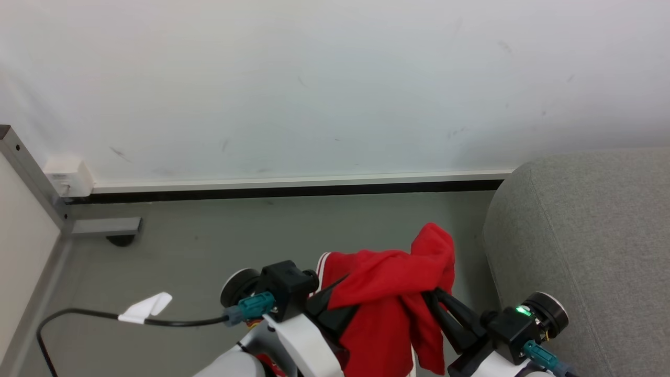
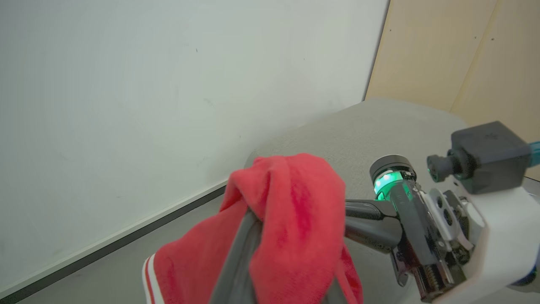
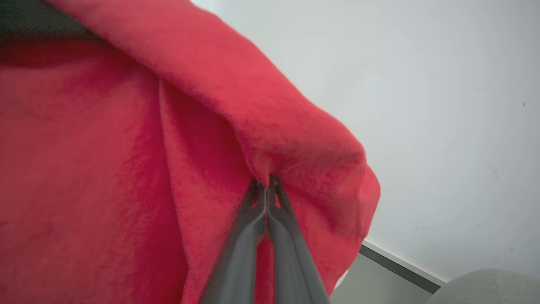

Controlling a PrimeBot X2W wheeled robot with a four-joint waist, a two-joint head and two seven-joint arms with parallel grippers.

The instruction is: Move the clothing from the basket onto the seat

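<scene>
The clothing (image 1: 387, 303), a bright red garment with white stripes at one hem, hangs in the air between my two grippers, just left of the seat (image 1: 586, 235), a light grey sofa. My left gripper (image 1: 335, 301) is shut on the garment's left part, and the fabric drapes over its grey fingers (image 2: 240, 253). My right gripper (image 3: 266, 188) is shut on a fold of the clothing (image 3: 126, 169), its fingers pressed together; it reaches in from the right (image 1: 437, 296). In the left wrist view the sofa (image 2: 379, 126) lies behind the garment (image 2: 291, 219). The basket is out of view.
A black cable with a white tag (image 1: 146, 308) hangs above the grey floor at the left. A white wall with a dark baseboard (image 1: 293, 189) runs behind. A metal-edged panel (image 1: 29, 173) stands at the far left, and a pale wooden panel (image 2: 455, 55) rises beyond the sofa.
</scene>
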